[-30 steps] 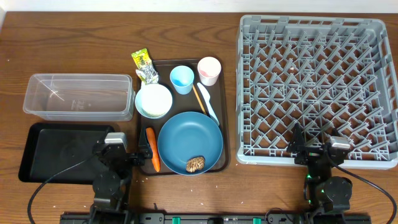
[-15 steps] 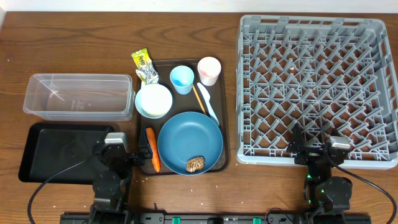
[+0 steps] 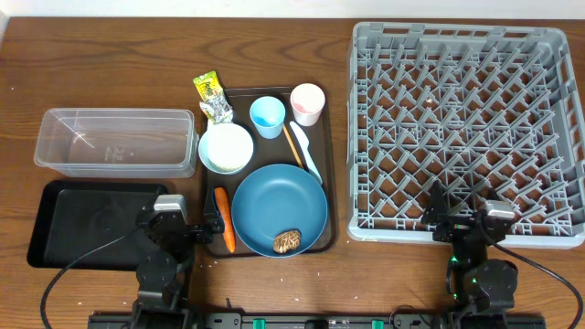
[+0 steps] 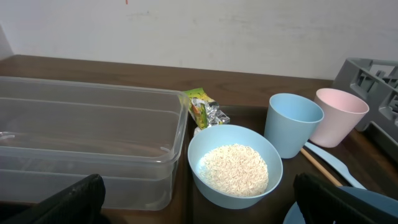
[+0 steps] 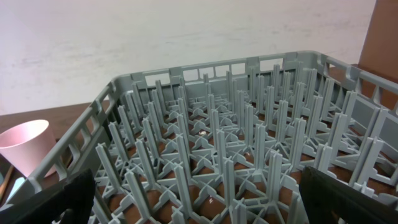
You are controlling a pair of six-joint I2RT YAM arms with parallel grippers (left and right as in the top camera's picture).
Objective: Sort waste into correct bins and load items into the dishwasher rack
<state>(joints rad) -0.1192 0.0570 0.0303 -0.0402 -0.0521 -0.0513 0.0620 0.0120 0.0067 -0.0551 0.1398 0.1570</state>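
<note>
Brown wooden table (image 3: 110, 55). A dark brown rectangular serving tray (image 3: 239, 105) in the middle holds most items. Large round blue plate (image 3: 274, 201) sits at the tray's near end, with a brown lumpy food piece (image 3: 287, 240) on its near rim. Orange carrot (image 3: 222, 219) lies on the tray just left of the plate. Light-blue bowl (image 3: 226, 148) behind the carrot, filled with loose white rice (image 4: 233, 169). Small light-blue cup (image 3: 267, 116) and small pink cup (image 3: 307, 103) stand upright side by side at the far end. Pale-blue spoon (image 3: 306, 148) lies between cups and plate, a thin wooden stick (image 3: 291, 144) beside it. Crumpled yellow-green and silver wrapper (image 3: 212, 97) on the table at the tray's far left corner. Clear plastic rectangular tub (image 3: 116, 142) left of the serving tray, shallow black rectangular tray (image 3: 78, 224) in front of the tub. Large square grey plastic pegged rack (image 3: 466, 128) on the right. Left jaws spread wide, gripping nothing, by the black tray's far right corner. Right jaws spread wide, gripping nothing, at the rack's near edge.
</note>
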